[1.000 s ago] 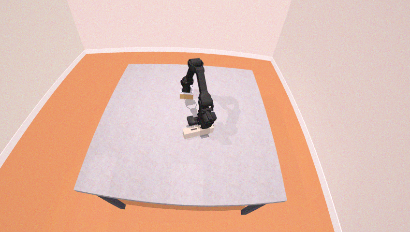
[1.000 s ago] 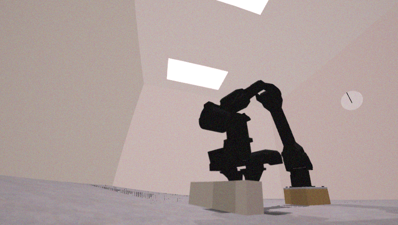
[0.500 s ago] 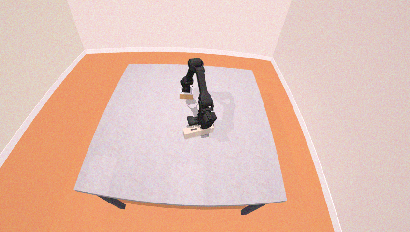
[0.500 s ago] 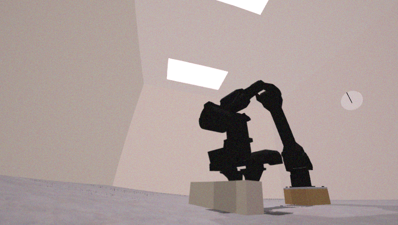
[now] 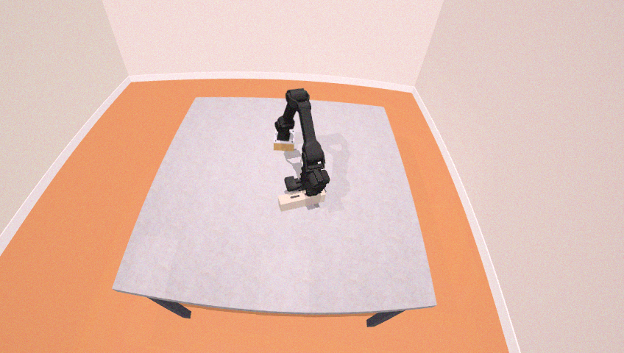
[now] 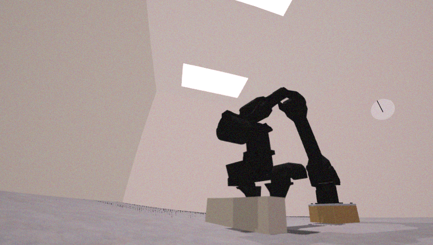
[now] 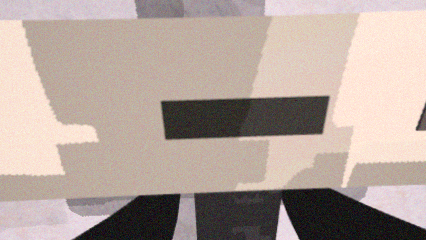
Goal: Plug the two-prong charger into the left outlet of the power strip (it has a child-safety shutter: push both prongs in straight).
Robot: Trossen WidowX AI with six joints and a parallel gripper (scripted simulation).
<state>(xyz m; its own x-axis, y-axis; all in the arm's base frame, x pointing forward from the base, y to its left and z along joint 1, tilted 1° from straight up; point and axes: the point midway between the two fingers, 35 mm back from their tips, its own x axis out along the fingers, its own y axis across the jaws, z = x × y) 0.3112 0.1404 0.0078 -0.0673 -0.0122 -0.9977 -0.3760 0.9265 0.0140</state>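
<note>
The cream power strip point(image 5: 286, 204) point(image 6: 218, 209) point(image 7: 100, 75) lies on the table. In the wrist view one dark outlet point(image 7: 245, 117) is near the middle and a second outlet point(image 7: 423, 122) is cut off at the right edge. My gripper point(image 6: 264, 194) is low at the strip, with its fingers open. The dark grey charger point(image 7: 237, 215) stands between the fingers at the strip's lower edge in the wrist view. A gap shows on its left side; its right side is very close to the other finger. Its prongs and lower end are hidden.
The arm's base stands on a wooden block point(image 5: 283, 146) point(image 6: 334, 214) at the back of the grey table point(image 5: 245, 253). The black arm point(image 5: 308, 131) point(image 6: 309, 136) arches from there to the strip and covers its right part in the top view.
</note>
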